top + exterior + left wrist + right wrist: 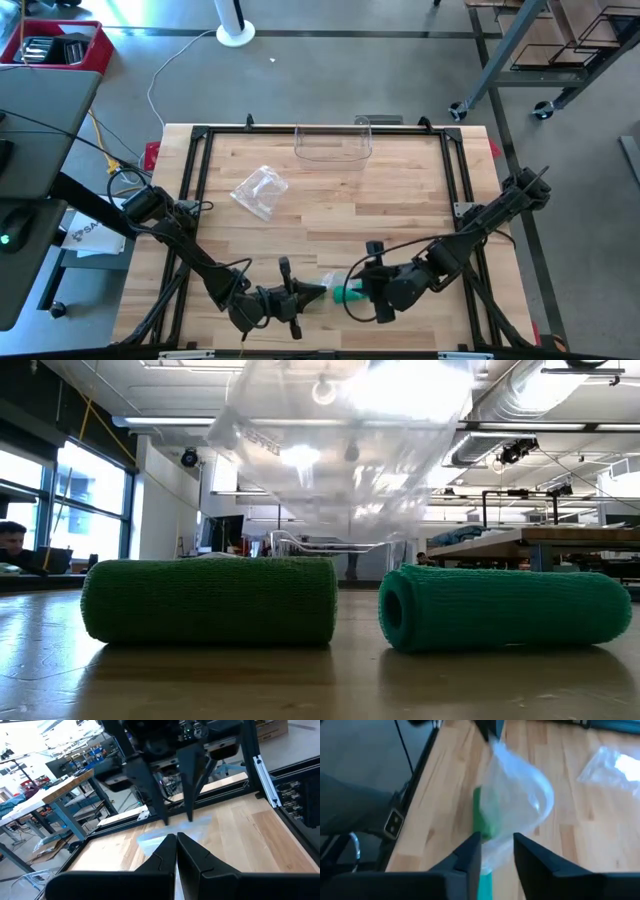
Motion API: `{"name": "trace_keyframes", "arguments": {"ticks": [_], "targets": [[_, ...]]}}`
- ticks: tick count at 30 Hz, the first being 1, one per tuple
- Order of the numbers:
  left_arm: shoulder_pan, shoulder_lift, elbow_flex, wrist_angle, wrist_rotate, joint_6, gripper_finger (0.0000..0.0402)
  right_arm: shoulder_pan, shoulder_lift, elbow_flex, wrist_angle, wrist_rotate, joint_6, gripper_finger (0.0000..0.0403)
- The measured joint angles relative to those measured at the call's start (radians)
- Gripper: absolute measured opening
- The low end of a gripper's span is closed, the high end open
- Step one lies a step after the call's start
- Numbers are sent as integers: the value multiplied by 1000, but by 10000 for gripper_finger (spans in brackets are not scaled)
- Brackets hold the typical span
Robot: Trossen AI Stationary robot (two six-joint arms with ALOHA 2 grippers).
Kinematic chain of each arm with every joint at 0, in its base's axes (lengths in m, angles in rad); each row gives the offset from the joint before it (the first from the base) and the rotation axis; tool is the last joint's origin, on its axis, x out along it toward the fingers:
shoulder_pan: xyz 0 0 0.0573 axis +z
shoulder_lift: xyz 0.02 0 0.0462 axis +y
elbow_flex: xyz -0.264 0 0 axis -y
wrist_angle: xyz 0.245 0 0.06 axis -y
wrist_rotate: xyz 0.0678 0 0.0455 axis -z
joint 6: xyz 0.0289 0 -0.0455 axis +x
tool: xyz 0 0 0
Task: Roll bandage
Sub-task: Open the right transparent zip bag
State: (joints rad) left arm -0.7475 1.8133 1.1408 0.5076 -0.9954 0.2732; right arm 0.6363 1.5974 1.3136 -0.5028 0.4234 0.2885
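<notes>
A: From above, where was the bandage?

B: The green bandage (pixel 347 294) lay on the worktop (pixel 400 200) below a clear plastic wrapper (pixel 331 284), between the left claw (pixel 322 291) and the right claw (pixel 366 285).

A: And low down?

B: Two green rolls (pixel 208 601), soft and light, likely squashy.

A: The wrists?

B: The left claw (pixel 176 836) was pinched shut on film. The right claw (pixel 497 837) stood narrowly apart around the slippery wrapper (pixel 517 802); take the roll's middle.

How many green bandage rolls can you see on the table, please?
2, both seen in the low view: one green mesh bandage roll lying broadside, another green mesh bandage roll beside it, showing its hollow end. Others may be hidden.
</notes>
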Motion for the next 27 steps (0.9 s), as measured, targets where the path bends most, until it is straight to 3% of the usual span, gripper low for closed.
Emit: {"name": "trace_keyframes", "arguments": {"ticks": [5,16,27], "targets": [[0,0,0,-3,18,0,0,-23,0,1,14,10,-49,132],[1,0,0,-6,18,0,0,-70,0,1,16,10,-65,133],[3,0,0,-6,19,0,0,-70,0,1,127,-58,-114,133]]}}
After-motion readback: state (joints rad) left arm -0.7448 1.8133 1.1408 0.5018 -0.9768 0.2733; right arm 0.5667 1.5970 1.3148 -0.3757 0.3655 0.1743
